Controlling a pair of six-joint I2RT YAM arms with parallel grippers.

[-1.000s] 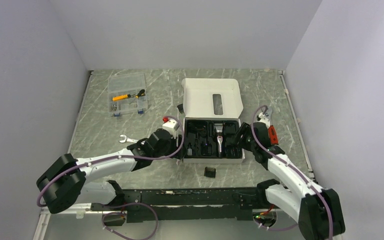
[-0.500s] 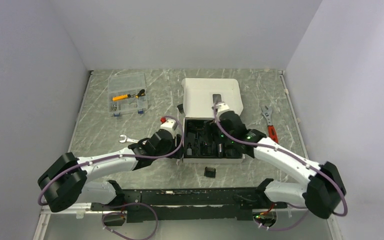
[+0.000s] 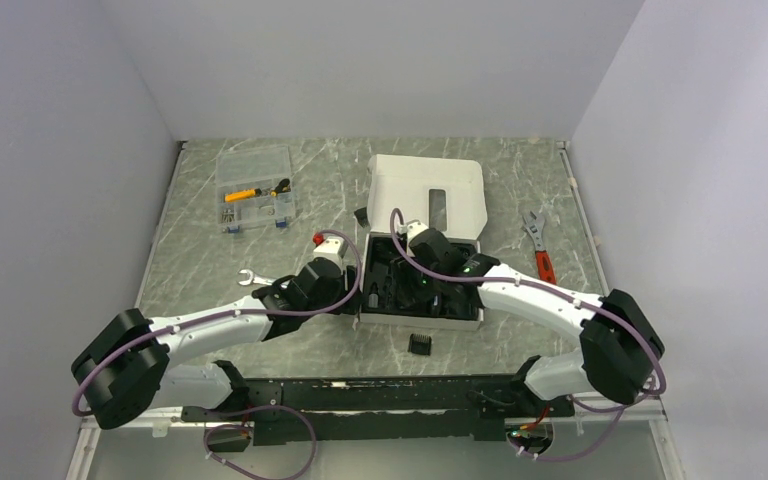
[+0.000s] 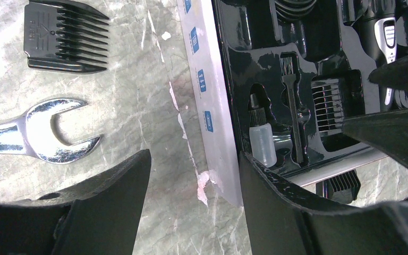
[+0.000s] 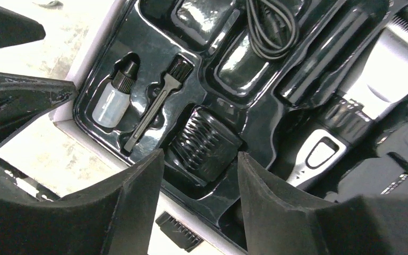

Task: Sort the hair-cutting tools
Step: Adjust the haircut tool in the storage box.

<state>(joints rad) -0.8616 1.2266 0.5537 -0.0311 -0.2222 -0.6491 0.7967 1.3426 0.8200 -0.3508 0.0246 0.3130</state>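
Note:
An open white box (image 3: 428, 190) holds a black tray (image 5: 154, 42) with the black-and-silver clipper (image 5: 340, 127), a comb attachment (image 5: 204, 143), a small bottle (image 5: 111, 101) and a brush (image 5: 154, 106). My right gripper (image 5: 199, 180) hangs open over the tray's front, its fingertips on either side of that comb and apart from it. My left gripper (image 4: 194, 180) is open astride the box's left front corner (image 4: 223, 175), one finger outside and one over the tray. Loose combs lie on the table: one (image 3: 420, 343) before the box, another (image 4: 64, 37) left of it.
A silver open-end wrench (image 4: 42, 133) lies left of the box, beside my left gripper. A red-handled adjustable wrench (image 3: 538, 245) lies to the right of the box. A clear organiser case (image 3: 253, 187) sits at the back left. A black cable (image 5: 268, 26) is coiled in the tray.
My right arm has swung from the box's right side across to over the tray's left half, uncovering the red-handled wrench. The box has shifted slightly left. The left arm has barely moved.

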